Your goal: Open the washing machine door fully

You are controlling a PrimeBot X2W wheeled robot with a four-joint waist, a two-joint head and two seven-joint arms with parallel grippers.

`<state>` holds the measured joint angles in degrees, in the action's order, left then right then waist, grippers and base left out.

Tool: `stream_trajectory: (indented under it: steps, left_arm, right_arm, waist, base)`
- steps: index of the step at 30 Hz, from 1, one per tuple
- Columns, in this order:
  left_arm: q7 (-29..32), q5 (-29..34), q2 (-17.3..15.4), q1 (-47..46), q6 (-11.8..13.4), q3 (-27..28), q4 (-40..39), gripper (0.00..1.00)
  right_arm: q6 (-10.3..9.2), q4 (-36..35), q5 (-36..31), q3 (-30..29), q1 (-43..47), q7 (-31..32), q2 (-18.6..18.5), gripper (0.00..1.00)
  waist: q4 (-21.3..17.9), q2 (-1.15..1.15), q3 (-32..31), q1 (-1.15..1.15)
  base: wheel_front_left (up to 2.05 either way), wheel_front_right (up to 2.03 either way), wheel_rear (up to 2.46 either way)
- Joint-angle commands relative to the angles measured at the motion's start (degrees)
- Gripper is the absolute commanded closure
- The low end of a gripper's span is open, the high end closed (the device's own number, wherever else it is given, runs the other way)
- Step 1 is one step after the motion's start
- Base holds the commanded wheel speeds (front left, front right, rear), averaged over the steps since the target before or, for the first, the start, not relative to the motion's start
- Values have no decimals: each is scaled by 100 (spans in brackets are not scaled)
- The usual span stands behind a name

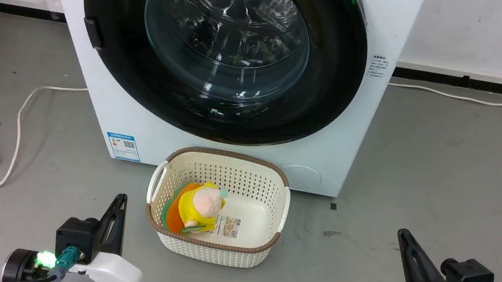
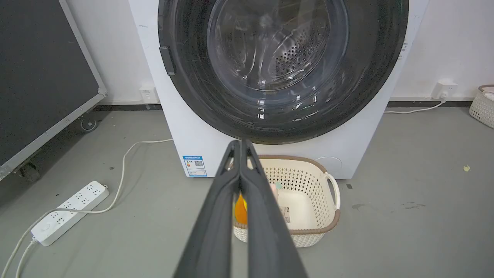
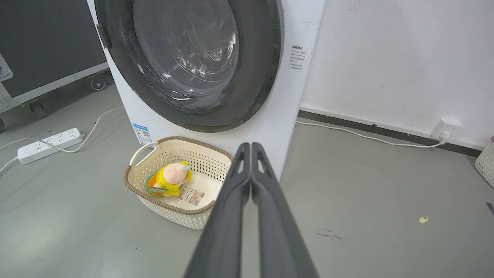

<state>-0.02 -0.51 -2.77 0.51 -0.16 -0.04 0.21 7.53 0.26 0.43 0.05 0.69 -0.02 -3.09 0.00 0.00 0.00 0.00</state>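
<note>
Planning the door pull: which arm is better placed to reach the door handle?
Left, probably. The handle sits at the left edge of the washing machine door, on the side of the shut left gripper; the right gripper would have to cross the door.

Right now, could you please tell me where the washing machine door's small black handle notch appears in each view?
Head view: the small black handle notch sits upper left, on the left rim of the glossy round black door.
Left wrist view: upper left of centre, same rim.
Right wrist view: top left, same rim.
Shared landmark: the blue label sticker low on the white washing machine, below the notch.
</note>
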Motion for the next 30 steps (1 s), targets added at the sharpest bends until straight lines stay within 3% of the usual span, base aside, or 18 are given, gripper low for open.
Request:
stream_trajectory:
  steps: [1, 30]
  left_arm:
    - [2, 51, -10, -51, 16, 4, -21, 100]
    - [2, 51, -10, -51, 16, 4, -21, 100]
  right_arm:
    - [-4, -26, -43, -5, -69, 2, 22, 100]
    - [-4, -26, -43, -5, -69, 2, 22, 100]
  waist:
    - [0, 0, 0, 0]
    - [0, 0, 0, 0]
  base:
    - [0, 0, 0]
    - [0, 0, 0]
